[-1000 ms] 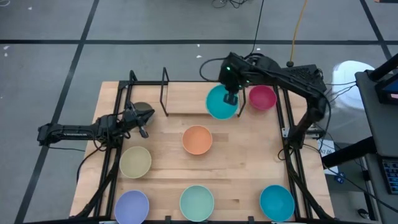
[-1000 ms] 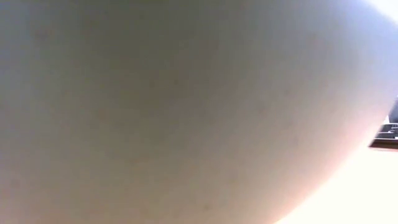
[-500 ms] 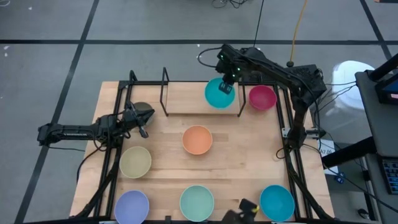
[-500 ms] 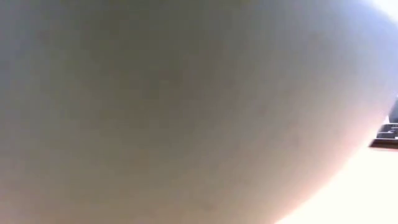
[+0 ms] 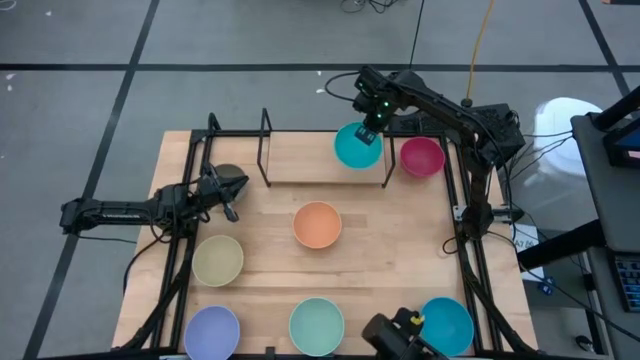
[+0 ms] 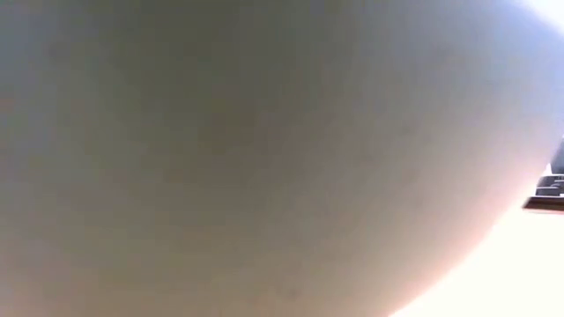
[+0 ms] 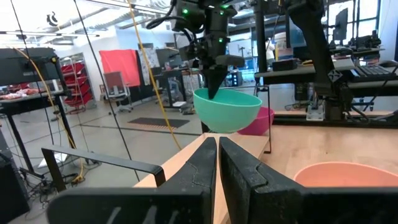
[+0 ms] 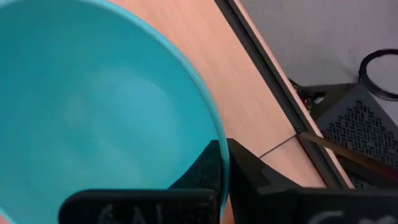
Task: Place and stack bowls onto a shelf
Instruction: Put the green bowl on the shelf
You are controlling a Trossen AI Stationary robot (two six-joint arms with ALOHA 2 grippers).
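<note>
High view: the right gripper [image 5: 370, 128] pinches the rim of a teal bowl [image 5: 356, 147] and holds it over the shelf [image 5: 300, 170] at the table's far edge, towards the far right corner; a magenta bowl [image 5: 421, 157] sits just beside it on the table [image 5: 400, 250]; the orange bowl [image 5: 318, 224] lies mid-table, the other teal bowl [image 5: 446, 325] near the front right corner; the left gripper [image 5: 228, 196] waits by the left edge.

Low view: something pale fills the picture, nothing to tell.

Left wrist view: the left arm's fingers [image 7: 205, 163] lie closed together, holding nothing; the teal bowl [image 7: 226, 111] hangs upright in the air from the right arm's fingers.

Right wrist view: the fingers [image 8: 214, 163] clamp the bowl's [image 8: 93, 106] wall, one inside, one outside.

The step looks like setting the bowl on the shelf board; best lowered level, clear of the rods, and let go only once it rests; the right arm reaches far forward, wrist turned down.
</note>
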